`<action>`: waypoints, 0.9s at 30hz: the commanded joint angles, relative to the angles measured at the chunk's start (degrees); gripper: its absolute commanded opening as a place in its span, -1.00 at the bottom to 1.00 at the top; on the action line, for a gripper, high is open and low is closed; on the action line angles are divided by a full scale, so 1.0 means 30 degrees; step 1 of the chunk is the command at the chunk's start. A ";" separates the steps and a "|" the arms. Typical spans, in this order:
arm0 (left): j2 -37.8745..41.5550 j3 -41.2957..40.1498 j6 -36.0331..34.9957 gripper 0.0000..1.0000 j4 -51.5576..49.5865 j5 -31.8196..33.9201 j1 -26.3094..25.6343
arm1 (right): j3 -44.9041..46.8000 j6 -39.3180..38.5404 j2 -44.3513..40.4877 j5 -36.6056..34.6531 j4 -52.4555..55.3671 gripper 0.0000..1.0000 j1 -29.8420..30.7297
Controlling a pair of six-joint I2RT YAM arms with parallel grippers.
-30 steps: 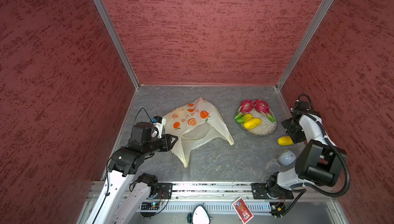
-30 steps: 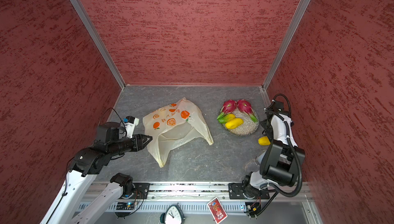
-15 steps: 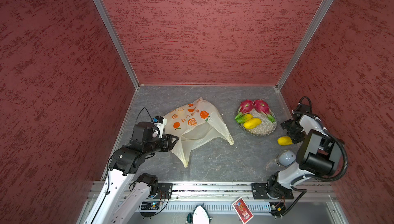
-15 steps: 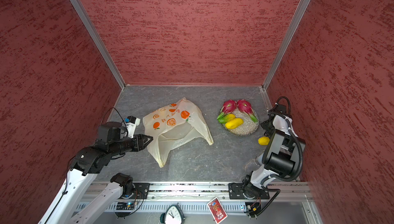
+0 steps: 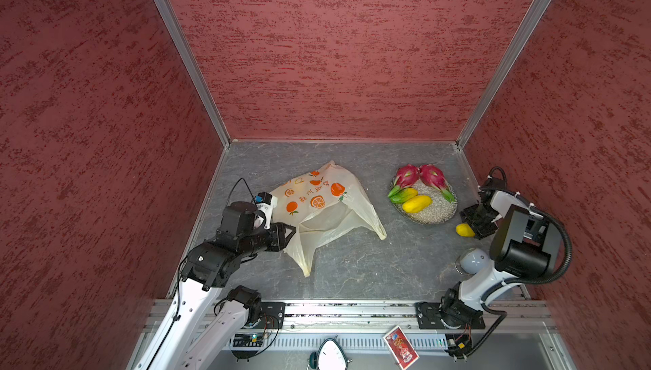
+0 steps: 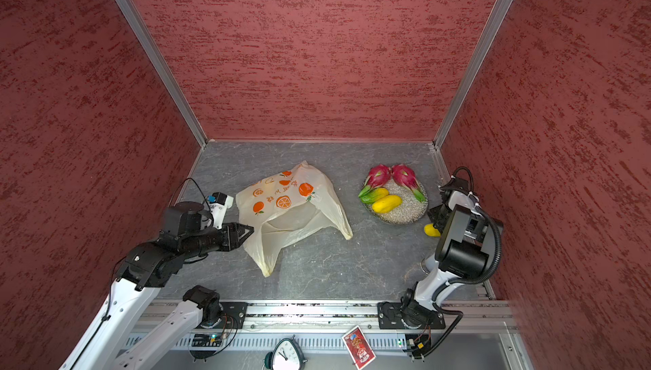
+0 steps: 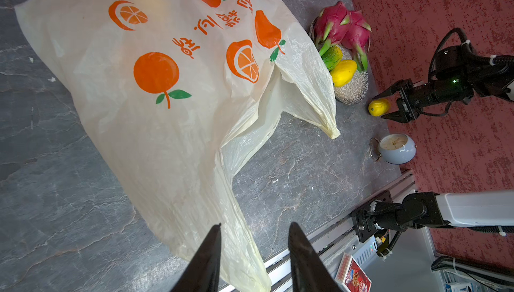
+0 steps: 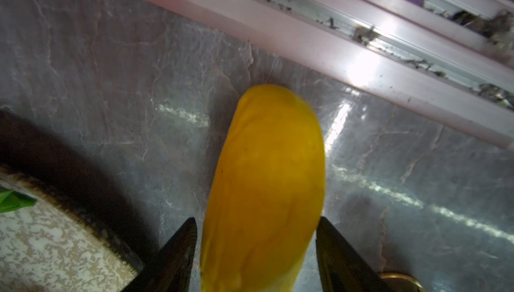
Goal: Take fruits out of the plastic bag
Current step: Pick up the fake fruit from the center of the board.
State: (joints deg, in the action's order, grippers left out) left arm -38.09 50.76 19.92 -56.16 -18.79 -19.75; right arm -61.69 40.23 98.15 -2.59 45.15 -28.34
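Plastic bag (image 5: 318, 209) lies slack mid-table, handles toward the front rail (image 5: 352, 310), bare table (image 5: 352, 266) all round; two dragon fruits (image 5: 405, 176) and two mangoes (image 5: 416, 203) sit on the speckled plate (image 5: 438, 209) to its right, loose yellow mango (image 5: 464, 230) just off the plate rim, close to the right wall. Right arm (image 5: 518, 245) doubled back, elbow up, right jaws apart straddling that mango, sliver of gap one side; left arm (image 5: 211, 262) high, stretched forward, left jaws apart over the bag's edge, clamping nothing. Grey stone-look table, red walls (image 5: 334, 51) on three sides.
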 commanded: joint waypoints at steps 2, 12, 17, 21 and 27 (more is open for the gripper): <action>0.0097 0.0009 0.0162 -0.19 -0.0244 0.0603 -0.0415 | -0.0325 -0.0487 -0.1510 0.0014 -0.0168 0.22 -0.0099; 0.0533 0.0013 0.0228 -0.19 -0.0189 0.0842 -0.0419 | 0.1038 0.2553 -0.6110 0.6428 -0.0981 0.09 0.0169; 0.0881 -0.0016 0.0192 -0.19 -0.0176 0.0785 -0.0361 | 0.1664 0.6341 -0.6942 0.7856 -0.2114 0.09 0.1171; 0.1149 -0.0031 0.0186 -0.19 -0.0132 0.0756 -0.0302 | 0.2960 1.1581 -0.7701 0.8347 -0.3958 0.09 0.2274; 0.1210 -0.0035 0.0130 -0.19 -0.0103 0.0528 -0.0185 | 0.1274 1.5523 -0.6230 0.6807 -0.4627 0.08 0.4714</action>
State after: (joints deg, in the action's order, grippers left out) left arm -35.00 50.76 20.34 -56.55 -16.60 -20.56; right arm -54.13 76.84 77.06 19.68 34.83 -16.43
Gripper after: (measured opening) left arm 0.406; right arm 0.543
